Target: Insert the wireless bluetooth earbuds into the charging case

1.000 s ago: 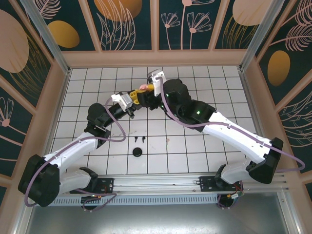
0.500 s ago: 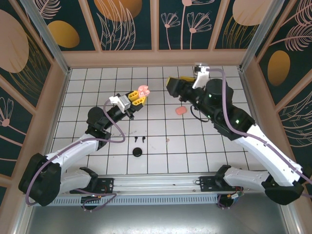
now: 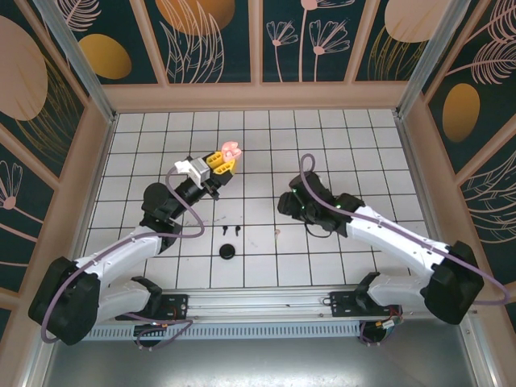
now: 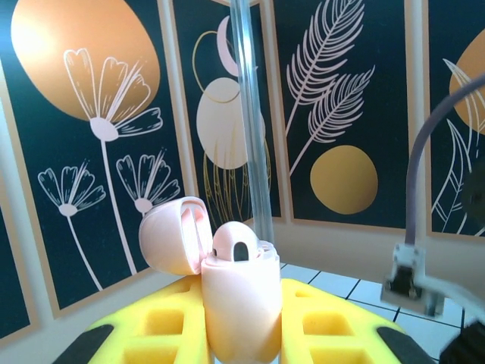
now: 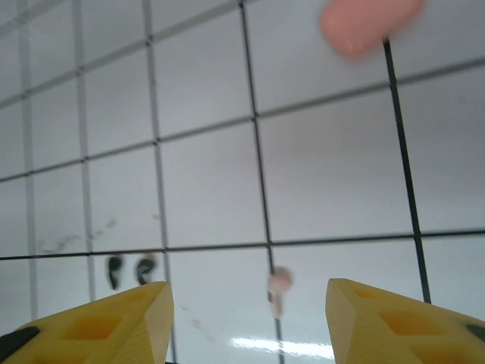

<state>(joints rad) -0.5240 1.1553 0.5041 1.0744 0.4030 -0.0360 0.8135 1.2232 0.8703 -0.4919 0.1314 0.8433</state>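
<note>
We're on a white grid-tiled table (image 3: 363,137) boxed in by dark floral wall panels (image 3: 210,40). The left gripper (image 3: 226,159) is clamped on the pale pink charging case (image 4: 239,303), which sits upright with its lid (image 4: 173,236) flipped open. The right gripper (image 5: 246,294) hovers with its fingers apart over a pale pink earbud (image 5: 278,284). That one lies along a grid line, stem toward the gripper. Two black earbuds (image 5: 143,267) lie off to its left.

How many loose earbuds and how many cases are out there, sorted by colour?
Black earbuds: 2
Pale pink earbud: 1
Black case: 1
Pale pink case, open, held in left end effector: 1
Coral-pink case, blurred: 1
Total: 6
</note>
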